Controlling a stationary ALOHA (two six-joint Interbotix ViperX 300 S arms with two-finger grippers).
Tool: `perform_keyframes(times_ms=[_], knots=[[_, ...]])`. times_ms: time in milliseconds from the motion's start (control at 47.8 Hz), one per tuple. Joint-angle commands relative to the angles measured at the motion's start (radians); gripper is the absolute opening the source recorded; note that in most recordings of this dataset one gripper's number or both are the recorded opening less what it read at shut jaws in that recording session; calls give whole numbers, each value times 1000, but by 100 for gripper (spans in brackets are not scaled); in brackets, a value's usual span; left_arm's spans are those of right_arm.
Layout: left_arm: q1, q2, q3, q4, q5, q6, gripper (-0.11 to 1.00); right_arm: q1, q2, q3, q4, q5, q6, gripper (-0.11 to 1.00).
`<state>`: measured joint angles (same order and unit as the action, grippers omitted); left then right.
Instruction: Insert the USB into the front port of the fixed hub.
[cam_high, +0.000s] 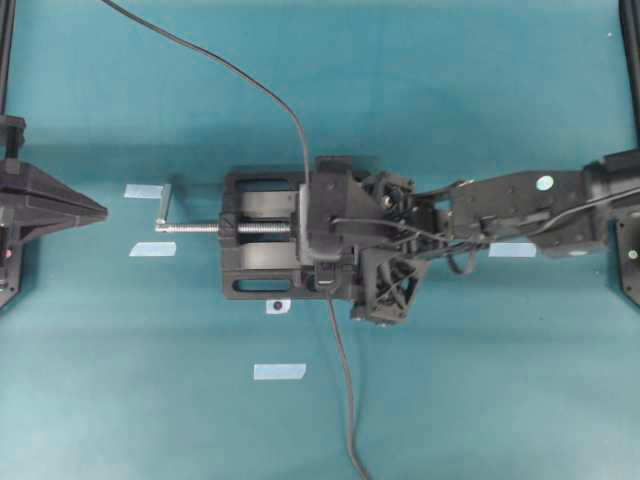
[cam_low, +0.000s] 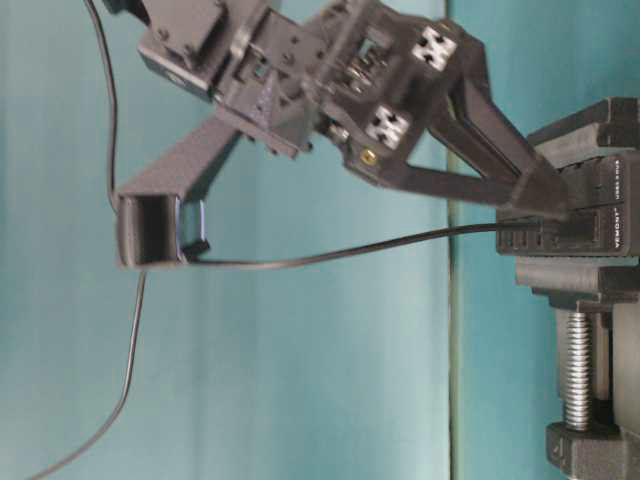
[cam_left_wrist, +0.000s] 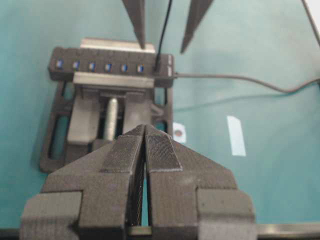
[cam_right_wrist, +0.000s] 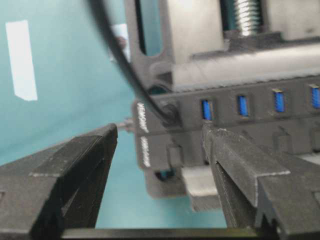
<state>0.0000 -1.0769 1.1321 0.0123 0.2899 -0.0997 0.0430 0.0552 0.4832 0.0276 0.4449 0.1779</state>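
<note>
Black plastic crowds the middle of the overhead view: the right arm lies over the vise (cam_high: 262, 232) and hides the hub beneath it almost entirely. The right wrist view shows more. There the hub (cam_right_wrist: 250, 125) sits clamped in the vise, its blue slots in a row, and the USB (cam_right_wrist: 167, 112) appears seated in the end port by the printed label, though the cable (cam_right_wrist: 117, 55) blurs across the plug and the joint itself is hard to make out. The right gripper (cam_right_wrist: 160, 135) stands spread wide, one finger to each side of that end of the hub, holding nothing; one tip is near the first blue slot, contact unclear.

From table level the cable (cam_low: 330, 255) runs level from the hub's end, while the vise and hub are cut off at the frame edge.

The left gripper (cam_left_wrist: 145, 150) fills the bottom of its own view, pads pressed together with nothing between them, well back from the vise. Pale tape strips (cam_high: 279, 371) lie on the teal table (cam_high: 480, 400).
</note>
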Motion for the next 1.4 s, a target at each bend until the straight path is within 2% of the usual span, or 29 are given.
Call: perform_keyframes(times_ms=[0, 1381], knots=[[2, 3, -11, 0, -9, -2, 0, -6, -52, 3, -3, -8, 9, 74], [3, -5, -9, 2, -9, -2, 0, -21, -249, 181, -6, -115, 6, 74]])
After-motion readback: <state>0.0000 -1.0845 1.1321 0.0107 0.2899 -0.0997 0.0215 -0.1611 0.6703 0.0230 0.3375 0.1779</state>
